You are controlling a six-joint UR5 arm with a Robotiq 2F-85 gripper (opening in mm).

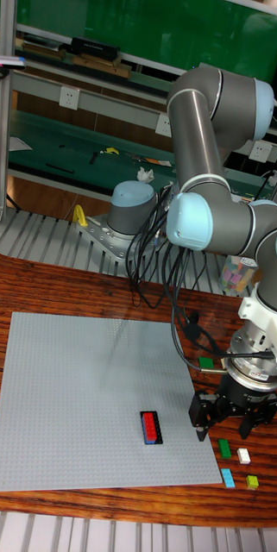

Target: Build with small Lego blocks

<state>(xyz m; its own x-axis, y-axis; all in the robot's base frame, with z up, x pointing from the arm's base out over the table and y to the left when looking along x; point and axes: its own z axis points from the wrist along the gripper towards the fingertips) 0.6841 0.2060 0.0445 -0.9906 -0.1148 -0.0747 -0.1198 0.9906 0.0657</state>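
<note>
A red brick stacked on a blue brick (152,427) stands on the grey baseplate (78,397), near its front right. My gripper (223,426) hangs low over the baseplate's right edge, a short way to the right of that stack. Its two black fingers (199,417) stand apart and I see nothing between them. Just below the gripper, loose on the wooden table, lie a green brick (225,447), a white brick (243,455), a light blue brick (229,478) and a yellow-green brick (253,481). Another green brick (209,364) lies at the plate's right edge, behind the gripper.
The arm's base (131,211) stands behind the baseplate, with black cables (168,285) hanging down over the plate's far right corner. A clear tub of coloured bricks (238,274) sits at the back right. The table's front edge runs just below the plate.
</note>
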